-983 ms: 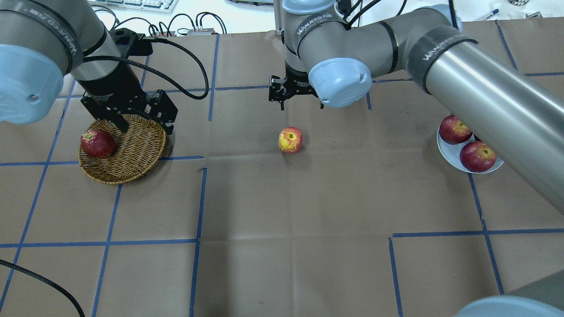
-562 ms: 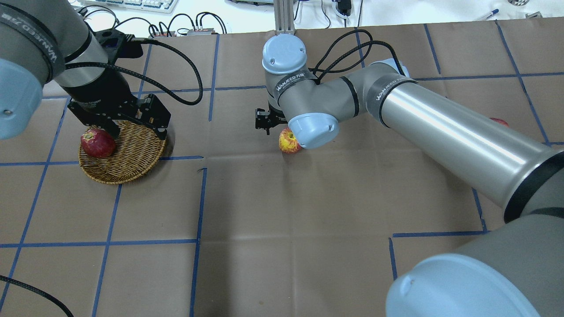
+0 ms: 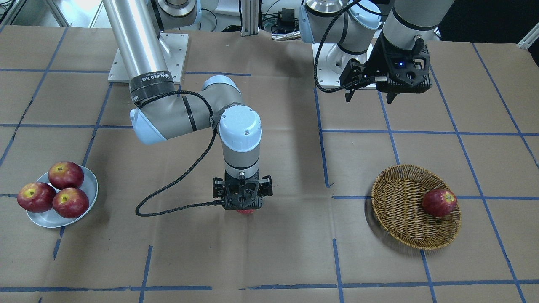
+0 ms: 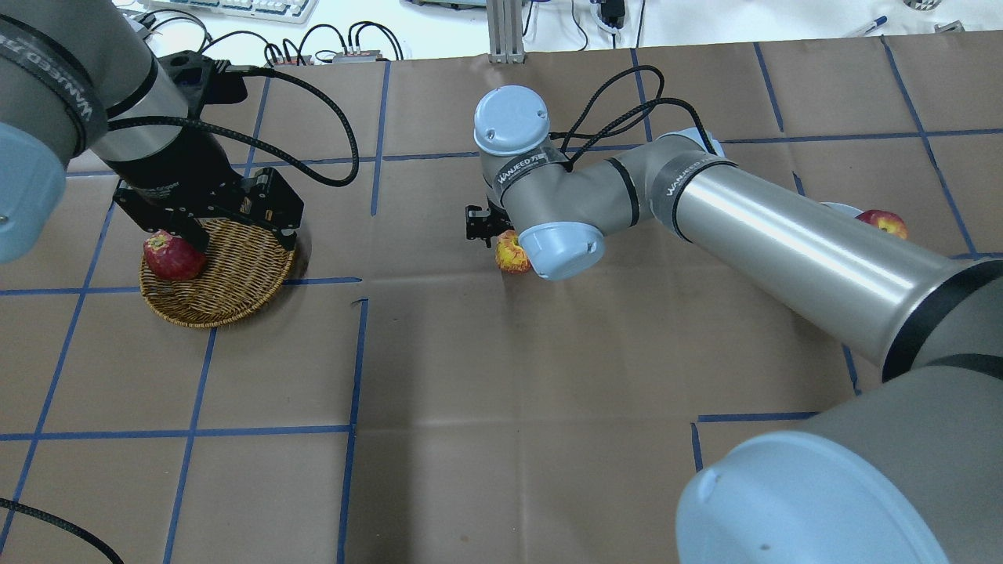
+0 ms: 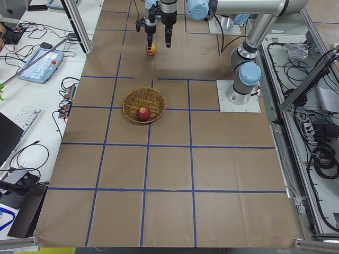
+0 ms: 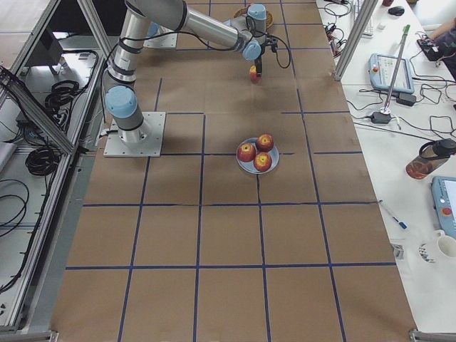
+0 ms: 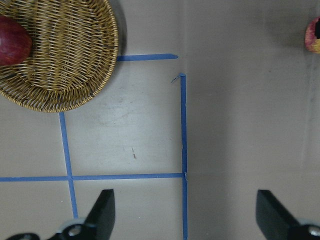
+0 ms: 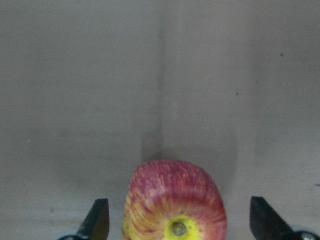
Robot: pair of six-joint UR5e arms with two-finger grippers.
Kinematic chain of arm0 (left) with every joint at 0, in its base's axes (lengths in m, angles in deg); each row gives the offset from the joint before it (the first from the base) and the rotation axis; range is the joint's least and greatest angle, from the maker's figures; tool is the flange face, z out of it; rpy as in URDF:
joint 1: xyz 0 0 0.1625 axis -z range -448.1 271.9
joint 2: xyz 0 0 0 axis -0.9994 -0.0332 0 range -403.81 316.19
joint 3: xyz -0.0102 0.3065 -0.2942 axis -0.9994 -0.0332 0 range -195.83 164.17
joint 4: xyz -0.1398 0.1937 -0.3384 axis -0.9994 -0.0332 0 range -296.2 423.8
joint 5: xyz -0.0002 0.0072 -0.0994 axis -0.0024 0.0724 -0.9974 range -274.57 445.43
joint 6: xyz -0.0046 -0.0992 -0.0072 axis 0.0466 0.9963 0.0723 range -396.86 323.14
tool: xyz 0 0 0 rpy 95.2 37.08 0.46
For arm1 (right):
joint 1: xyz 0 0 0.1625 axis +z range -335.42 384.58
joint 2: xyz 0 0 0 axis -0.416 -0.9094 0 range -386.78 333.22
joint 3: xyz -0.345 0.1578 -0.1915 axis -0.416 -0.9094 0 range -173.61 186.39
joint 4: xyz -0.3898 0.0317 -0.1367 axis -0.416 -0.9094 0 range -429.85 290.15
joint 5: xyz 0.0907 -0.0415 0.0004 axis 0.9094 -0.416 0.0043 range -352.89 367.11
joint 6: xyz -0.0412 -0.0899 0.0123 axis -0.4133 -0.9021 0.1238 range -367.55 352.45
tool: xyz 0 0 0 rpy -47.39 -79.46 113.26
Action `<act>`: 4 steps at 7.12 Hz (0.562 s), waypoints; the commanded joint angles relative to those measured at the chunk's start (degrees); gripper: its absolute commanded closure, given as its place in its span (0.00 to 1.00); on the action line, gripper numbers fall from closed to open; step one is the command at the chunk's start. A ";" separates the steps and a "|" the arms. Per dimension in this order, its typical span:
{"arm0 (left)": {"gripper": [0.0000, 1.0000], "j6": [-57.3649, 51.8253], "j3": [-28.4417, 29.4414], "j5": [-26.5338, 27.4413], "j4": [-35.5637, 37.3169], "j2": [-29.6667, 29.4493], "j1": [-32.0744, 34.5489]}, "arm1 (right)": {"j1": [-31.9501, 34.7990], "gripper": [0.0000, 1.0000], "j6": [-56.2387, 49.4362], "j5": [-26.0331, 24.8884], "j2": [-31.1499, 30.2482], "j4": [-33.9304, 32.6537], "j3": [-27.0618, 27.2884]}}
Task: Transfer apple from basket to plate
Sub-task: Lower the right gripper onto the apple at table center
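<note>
The two arms look like the same make. The right arm (image 4: 783, 239), filling the right of the overhead view, and the left arm (image 4: 47, 47) at its upper left are smooth silver-grey tubes. They are joined by fat grey housings, each closed with a round pale blue cap (image 4: 511, 120) dotted with small screw holes. Black bands (image 4: 680, 174) carry white "WANJEED" lettering. A black braided cable (image 3: 177, 187) loops loosely along each forearm. The left gripper (image 3: 369, 98) and right gripper (image 3: 243, 207) are matt black and angular, with flat dark fingers. A tiny blue light (image 3: 400, 65) glows on the left one's housing.
</note>
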 commanded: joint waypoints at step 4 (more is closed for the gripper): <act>0.01 1.26 -0.24 0.74 0.36 -0.74 0.68 | 0.29 0.45 0.24 0.04 1.90 -0.04 -0.30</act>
